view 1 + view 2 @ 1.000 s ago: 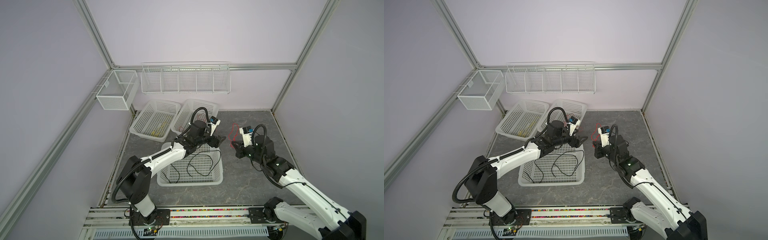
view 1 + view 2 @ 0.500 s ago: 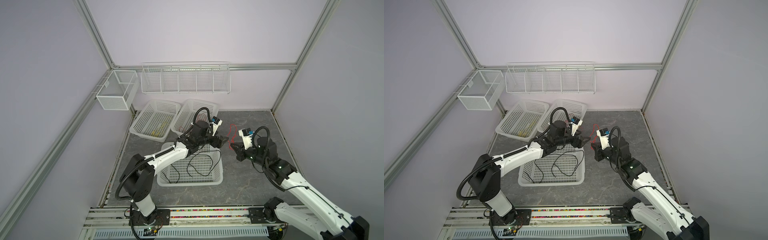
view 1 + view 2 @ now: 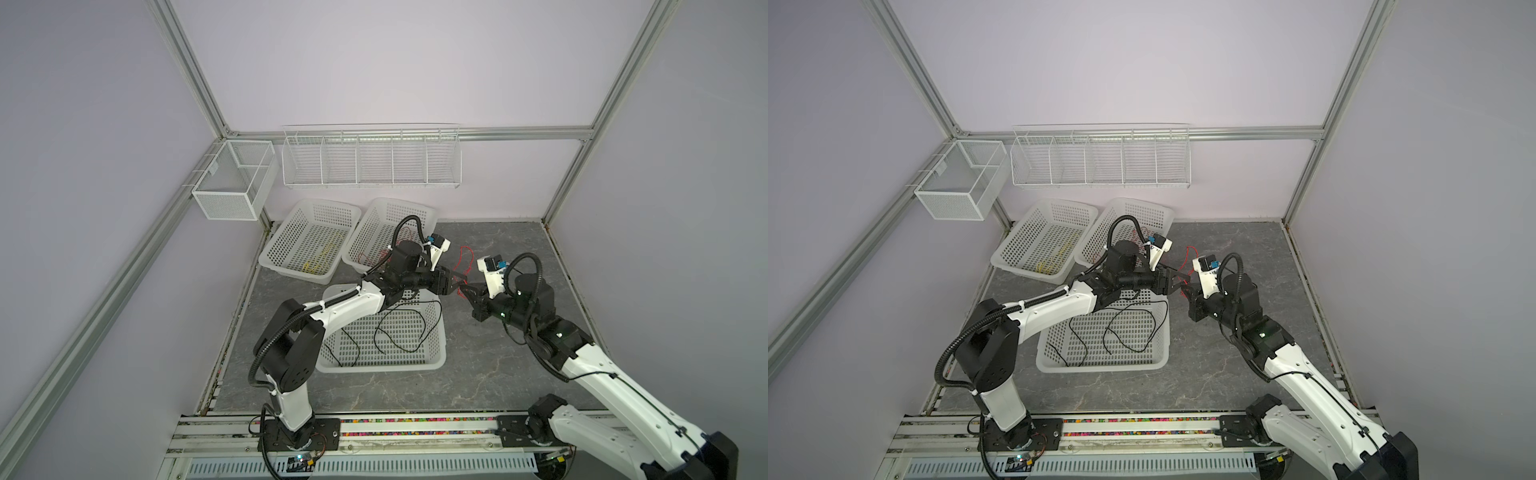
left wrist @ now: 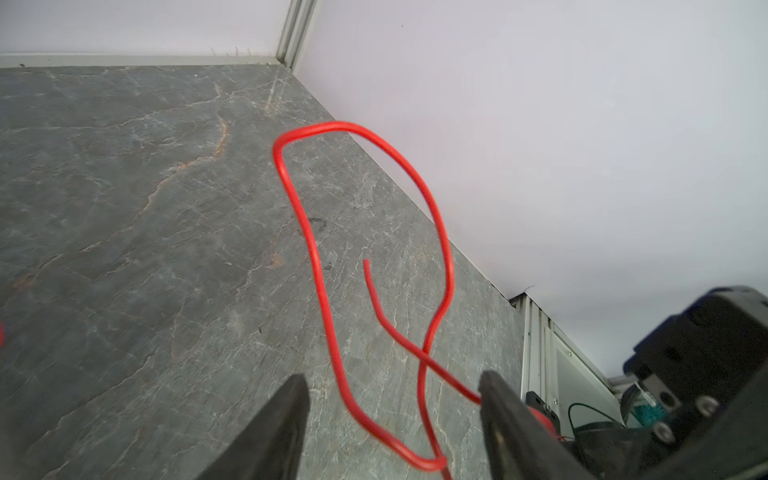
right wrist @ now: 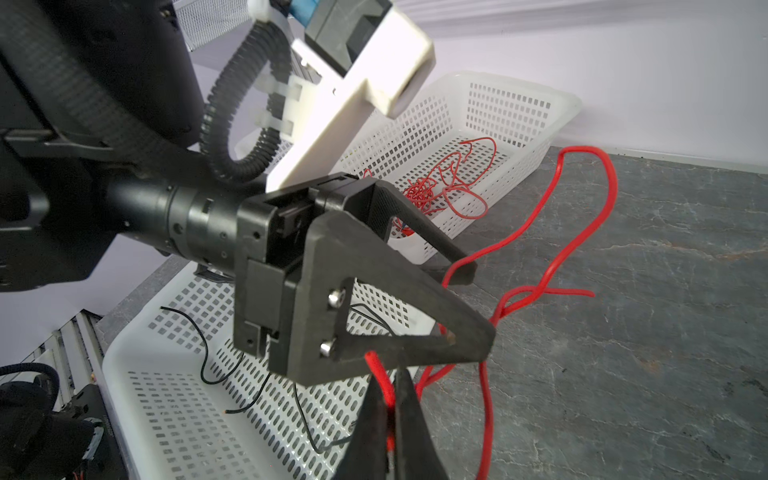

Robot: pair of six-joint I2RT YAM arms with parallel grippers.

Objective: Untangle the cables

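The red cable is thin, round and glossy. It bends into a long loop that crosses itself near the grippers, with one cut end sticking free. It hangs in the air above the grey, veined, stone-look table, between the two arms and just beside the near basket.

The right gripper is closed, pinching the cable between its matte black, wedge-shaped fingertips. The left gripper has its jaws apart around the loop and clamps nothing. Whether a strand touches a finger I cannot tell.

The other cables lie in white, perforated plastic baskets:
- A red tangle is in the right basket.
- Yellow cables are in the left basket.
- Black cables lie in loose curves in the near basket.
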